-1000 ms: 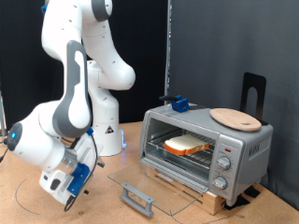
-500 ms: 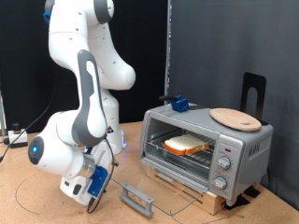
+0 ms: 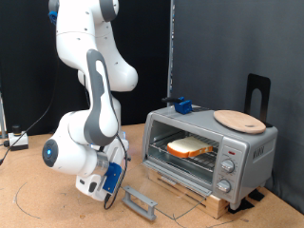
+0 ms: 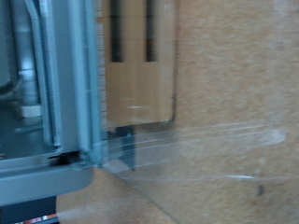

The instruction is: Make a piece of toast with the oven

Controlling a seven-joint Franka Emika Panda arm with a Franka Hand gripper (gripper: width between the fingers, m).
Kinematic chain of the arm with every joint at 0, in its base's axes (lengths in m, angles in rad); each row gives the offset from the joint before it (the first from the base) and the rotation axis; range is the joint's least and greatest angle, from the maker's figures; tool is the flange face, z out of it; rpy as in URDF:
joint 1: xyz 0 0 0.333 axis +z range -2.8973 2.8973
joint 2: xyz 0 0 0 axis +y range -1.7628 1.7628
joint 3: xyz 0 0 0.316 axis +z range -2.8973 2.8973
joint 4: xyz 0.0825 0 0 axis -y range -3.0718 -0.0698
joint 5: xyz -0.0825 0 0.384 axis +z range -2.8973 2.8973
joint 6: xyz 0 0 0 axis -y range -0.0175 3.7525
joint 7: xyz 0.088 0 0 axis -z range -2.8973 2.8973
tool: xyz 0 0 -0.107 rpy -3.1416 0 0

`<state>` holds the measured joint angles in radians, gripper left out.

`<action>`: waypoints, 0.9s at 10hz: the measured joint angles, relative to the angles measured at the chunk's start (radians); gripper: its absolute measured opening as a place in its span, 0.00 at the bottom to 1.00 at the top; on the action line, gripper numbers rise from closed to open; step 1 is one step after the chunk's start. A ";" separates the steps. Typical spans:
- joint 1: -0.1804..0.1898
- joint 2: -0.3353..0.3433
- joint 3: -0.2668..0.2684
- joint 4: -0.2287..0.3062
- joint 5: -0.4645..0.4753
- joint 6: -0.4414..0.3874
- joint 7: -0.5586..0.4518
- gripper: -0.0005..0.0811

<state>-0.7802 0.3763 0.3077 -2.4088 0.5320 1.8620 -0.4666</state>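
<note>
With the toast (image 3: 191, 147) on the rack in the oven (image 3: 209, 149), my gripper (image 3: 107, 198), open and empty, hovers at the door's (image 3: 157, 190) nine o'clock; a clumsy swing could crack its glass.

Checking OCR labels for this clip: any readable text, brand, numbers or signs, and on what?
None can be read.
Boxy silver-grey toaster oven: marks around the round knobs on its panel at the exterior view's right are too small to read.
Small blue object on the oven top: no legible text.
White robot arm and its hand: no legible label.
Wrist view: blurred, no text.
</note>
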 joint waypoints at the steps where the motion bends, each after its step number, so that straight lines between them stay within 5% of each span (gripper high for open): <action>1: -0.004 -0.015 0.000 -0.001 0.001 -0.026 0.000 0.99; 9: -0.006 -0.202 0.063 -0.026 0.133 -0.177 -0.106 0.99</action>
<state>-0.7860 0.1739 0.3703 -2.4352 0.6646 1.6849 -0.5730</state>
